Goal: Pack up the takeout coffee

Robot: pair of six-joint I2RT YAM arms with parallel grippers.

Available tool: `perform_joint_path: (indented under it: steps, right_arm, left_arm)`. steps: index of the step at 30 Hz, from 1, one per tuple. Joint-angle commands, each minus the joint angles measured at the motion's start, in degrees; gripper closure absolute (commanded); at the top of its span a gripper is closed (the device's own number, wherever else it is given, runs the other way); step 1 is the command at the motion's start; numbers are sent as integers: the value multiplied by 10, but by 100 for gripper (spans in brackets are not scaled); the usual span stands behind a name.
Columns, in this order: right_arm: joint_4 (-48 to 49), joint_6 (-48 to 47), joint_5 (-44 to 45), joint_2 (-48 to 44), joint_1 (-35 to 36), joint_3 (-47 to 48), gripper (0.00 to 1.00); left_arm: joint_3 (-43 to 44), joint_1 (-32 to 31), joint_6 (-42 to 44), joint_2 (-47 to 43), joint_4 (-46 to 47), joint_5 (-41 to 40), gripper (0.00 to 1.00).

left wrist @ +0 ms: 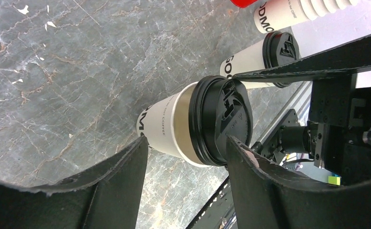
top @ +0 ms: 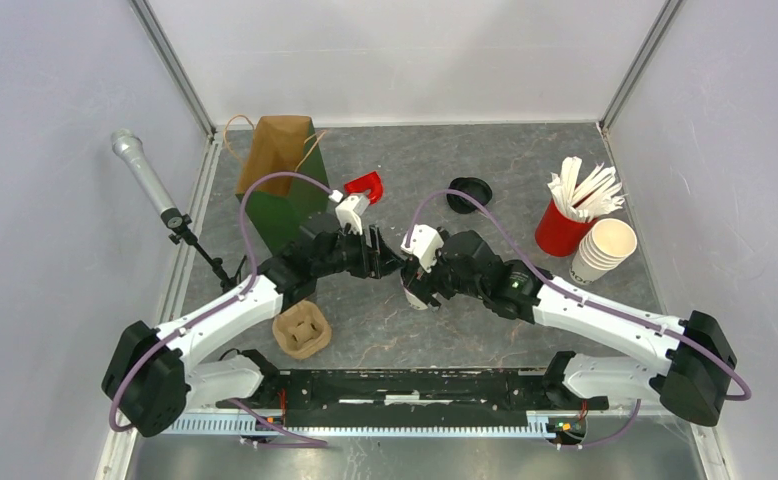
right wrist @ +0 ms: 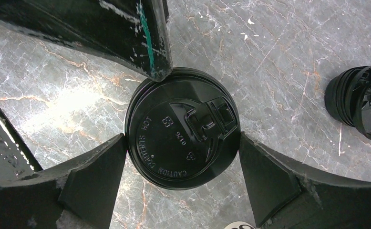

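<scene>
A cream-white takeout coffee cup (left wrist: 167, 124) with a black lid (right wrist: 182, 129) stands upright at the table's middle. In the top view both grippers hide it. My right gripper (right wrist: 181, 140) comes down from above, and its fingers (right wrist: 95, 176) press on opposite sides of the lid's rim. My left gripper (left wrist: 186, 140) is turned on its side and open around the same cup. One of its fingers (left wrist: 126, 167) is by the cup's base, and the other's tip lies at the lid's edge. A second lidded cup (left wrist: 250, 57) stands just beyond. The two grippers, left (top: 383, 258) and right (top: 412, 285), meet at the centre.
A brown and green paper bag (top: 277, 175) stands at the back left, with a red object (top: 366, 185) beside it. Loose black lids (top: 470, 192) lie behind the grippers. A red cup of white sticks (top: 565, 228) and a stack of lidless cups (top: 603, 250) stand at the right. A cardboard cup carrier (top: 300, 331) lies front left.
</scene>
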Motion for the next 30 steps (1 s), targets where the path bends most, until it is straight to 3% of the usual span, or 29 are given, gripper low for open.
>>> perform_joint_path:
  steps: [1, 9, 30]
  right_arm:
    - [-1, 7, -9, 4, -6, 28, 9]
    - [-6, 9, -19, 13, -11, 32, 9]
    - [-7, 12, -39, 40, -15, 44, 7]
  left_arm:
    - [-14, 2, -21, 14, 48, 18, 34]
    - [-21, 2, -18, 42, 66, 25, 38]
    - [-32, 2, -3, 68, 81, 36, 38]
